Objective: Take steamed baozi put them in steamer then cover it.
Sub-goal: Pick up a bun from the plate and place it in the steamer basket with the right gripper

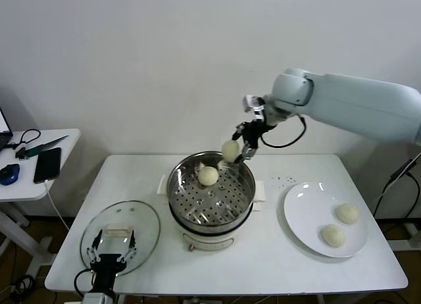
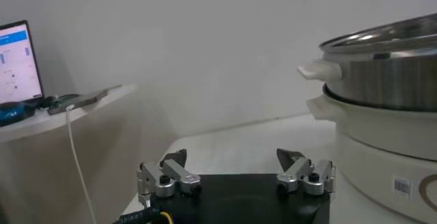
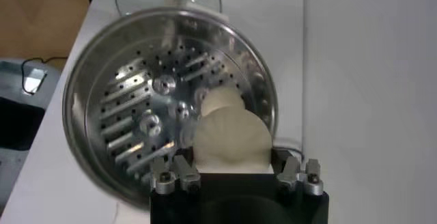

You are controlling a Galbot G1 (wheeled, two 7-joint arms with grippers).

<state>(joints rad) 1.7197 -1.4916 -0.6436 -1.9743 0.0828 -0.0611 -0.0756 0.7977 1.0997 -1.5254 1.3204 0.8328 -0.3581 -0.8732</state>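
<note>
While my right gripper [image 1: 235, 152] is gripping a bun [image 1: 230, 149] over the steamer's [image 1: 210, 215] one-o'clock rim, I'm fearing it bouncing out; left gripper [image 1: 113, 251] is idling open.

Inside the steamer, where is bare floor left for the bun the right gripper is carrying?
The right gripper holds a baozi above the steamer back rim. One bun sits toward the back; the perforated floor in front of it and to both sides is bare. The back edge is crowded.
</note>
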